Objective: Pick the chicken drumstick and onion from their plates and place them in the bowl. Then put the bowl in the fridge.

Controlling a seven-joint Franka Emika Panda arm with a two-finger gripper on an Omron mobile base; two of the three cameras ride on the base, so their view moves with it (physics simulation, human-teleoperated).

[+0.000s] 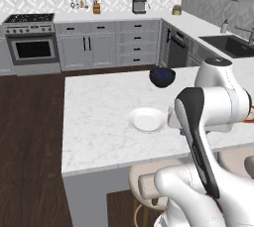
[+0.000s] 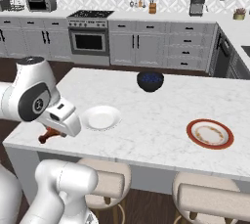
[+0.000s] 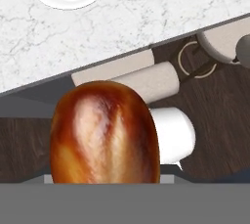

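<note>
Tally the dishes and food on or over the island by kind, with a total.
Plates: 2, white and red-rimmed
Bowls: 1, dark blue
Drumsticks: 1, in the end effector
Total: 4

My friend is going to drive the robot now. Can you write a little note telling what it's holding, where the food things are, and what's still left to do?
Gripper: fingers shut on the chicken drumstick, lifted off its plate and carried near the island's front edge.
White plate: empty. Red-rimmed plate: empty too.
Dark blue bowl sits at the far side; it's the one for this job.
Can't see the onion or the fridge from here.
Done: drumstick picked up.
Left: drop the drumstick in the bowl, check the onion, then put the bowl in the fridge.
</note>
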